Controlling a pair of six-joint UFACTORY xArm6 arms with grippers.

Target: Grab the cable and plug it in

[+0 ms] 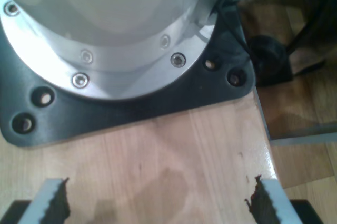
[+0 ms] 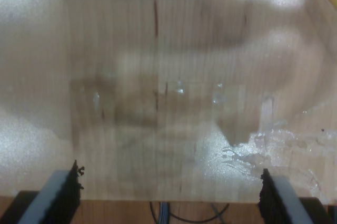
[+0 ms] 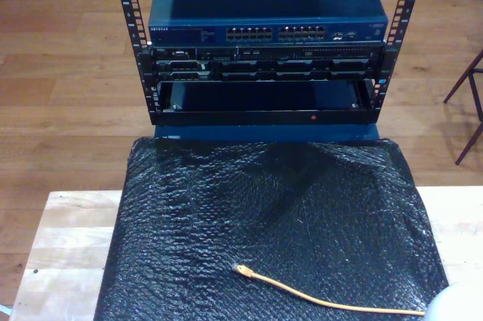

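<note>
Both grippers' jaws open, empty; cable lies lower centre of the exterior view on black wrap; best grasped just behind its plug

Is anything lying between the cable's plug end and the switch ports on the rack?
Nothing visible does. In the exterior view the cable lies on the black bubble wrap, plug end free, with bare wrap between it and the switch ports.

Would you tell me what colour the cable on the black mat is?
Yellow-orange; the cable shows best in the exterior view.
</note>
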